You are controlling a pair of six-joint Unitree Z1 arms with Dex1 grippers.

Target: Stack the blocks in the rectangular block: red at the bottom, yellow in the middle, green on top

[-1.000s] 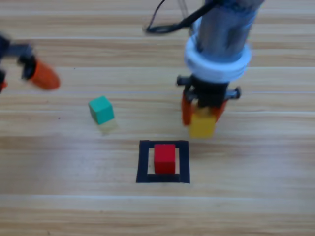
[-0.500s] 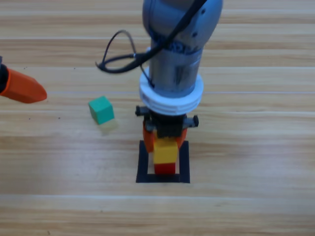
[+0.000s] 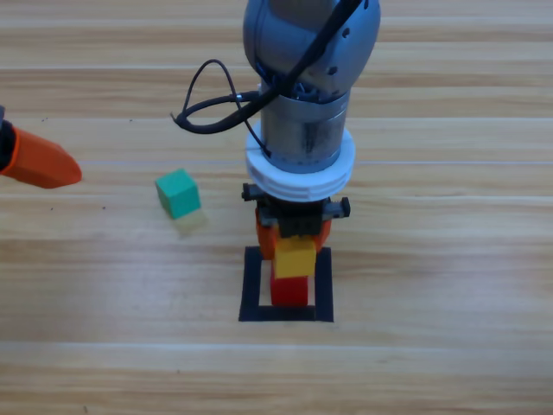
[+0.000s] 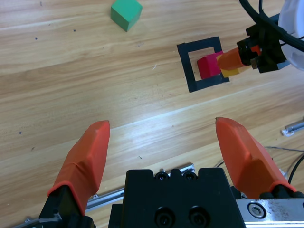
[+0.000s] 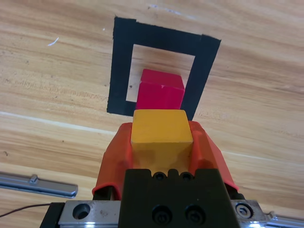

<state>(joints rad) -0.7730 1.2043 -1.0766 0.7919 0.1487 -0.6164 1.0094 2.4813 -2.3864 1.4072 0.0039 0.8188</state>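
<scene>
The red cube (image 3: 290, 291) sits inside the black tape square (image 3: 251, 285) at the table's middle. My right gripper (image 3: 294, 249) comes straight down over it, shut on the yellow cube (image 3: 295, 258), which is held right above the red cube's top; I cannot tell whether they touch. In the right wrist view the yellow cube (image 5: 161, 127) is clamped between both orange jaws, with the red cube (image 5: 160, 90) and tape square (image 5: 121, 71) beyond. The green cube (image 3: 178, 192) lies alone, left of the square. My left gripper (image 4: 161, 137) waits open at the left edge.
The right arm's grey body and a black cable loop (image 3: 203, 95) hang over the area behind the square. Bare wooden table (image 3: 449, 259) extends right of and in front of the tape. In the left wrist view the green cube (image 4: 126, 13) shows far off.
My right gripper carried the yellow cube left and forward, from beside the square to directly over the red cube, then settled slightly lower. The left gripper shifted a little at the left edge.
</scene>
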